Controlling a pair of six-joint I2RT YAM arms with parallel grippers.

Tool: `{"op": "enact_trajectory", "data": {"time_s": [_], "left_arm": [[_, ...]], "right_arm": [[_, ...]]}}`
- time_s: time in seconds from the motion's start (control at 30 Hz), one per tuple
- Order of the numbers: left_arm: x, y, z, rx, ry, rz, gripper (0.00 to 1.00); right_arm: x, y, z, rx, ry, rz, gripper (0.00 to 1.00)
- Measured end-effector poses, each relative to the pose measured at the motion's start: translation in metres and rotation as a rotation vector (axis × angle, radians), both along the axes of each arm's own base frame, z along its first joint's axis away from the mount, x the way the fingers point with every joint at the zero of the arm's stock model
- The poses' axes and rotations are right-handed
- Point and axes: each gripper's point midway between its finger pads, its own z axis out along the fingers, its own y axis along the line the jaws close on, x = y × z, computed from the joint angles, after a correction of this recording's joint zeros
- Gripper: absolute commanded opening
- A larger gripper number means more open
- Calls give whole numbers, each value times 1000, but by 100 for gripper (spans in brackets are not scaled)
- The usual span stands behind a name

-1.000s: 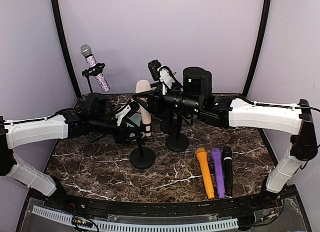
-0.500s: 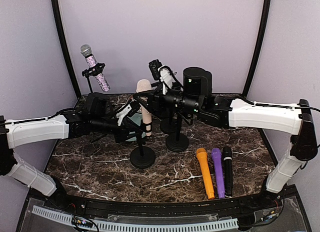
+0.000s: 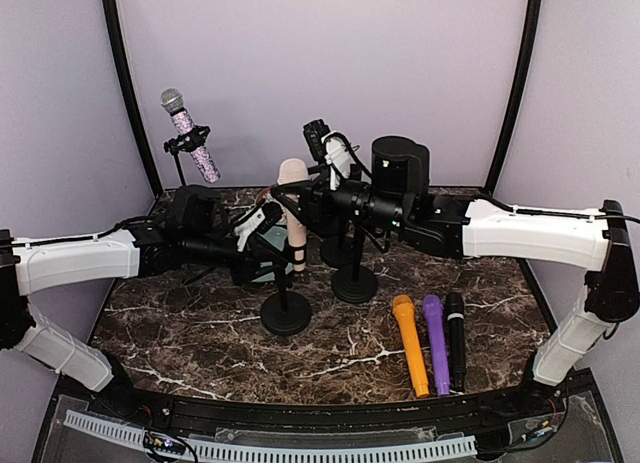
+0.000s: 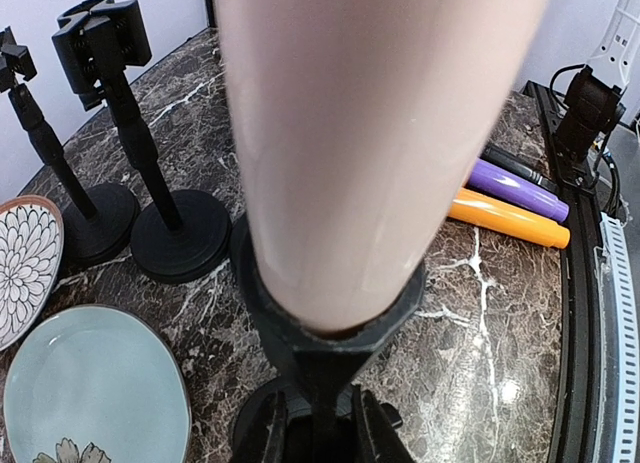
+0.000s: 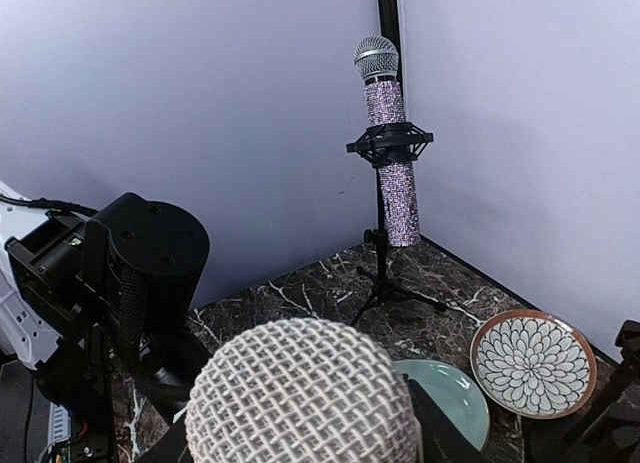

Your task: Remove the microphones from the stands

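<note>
The pink microphone (image 3: 294, 223) stands upright in the clip of its stand (image 3: 285, 313), not yet lifted out. The left claw (image 4: 320, 428) pinches the stand's post just under the clip. The right claw (image 3: 303, 191) is at the microphone's upper end, but I cannot tell whether it grips. If the clip binds, a pull could drag the stand up or tip it onto the blue plate (image 4: 90, 403) beside it.
</note>
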Motion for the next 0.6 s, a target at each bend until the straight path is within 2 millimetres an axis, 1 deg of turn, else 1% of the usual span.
{"op": "enact_trajectory", "data": {"time_s": [0.23,0.6], "left_arm": [[1,-2,0,-1,-11,-5,0],[2,-5,0,-5,-23,-7,0]], "right_arm": [[3,-2,0,1,-1,-37,0],[13,-8,0,17,27,-121,0]]}}
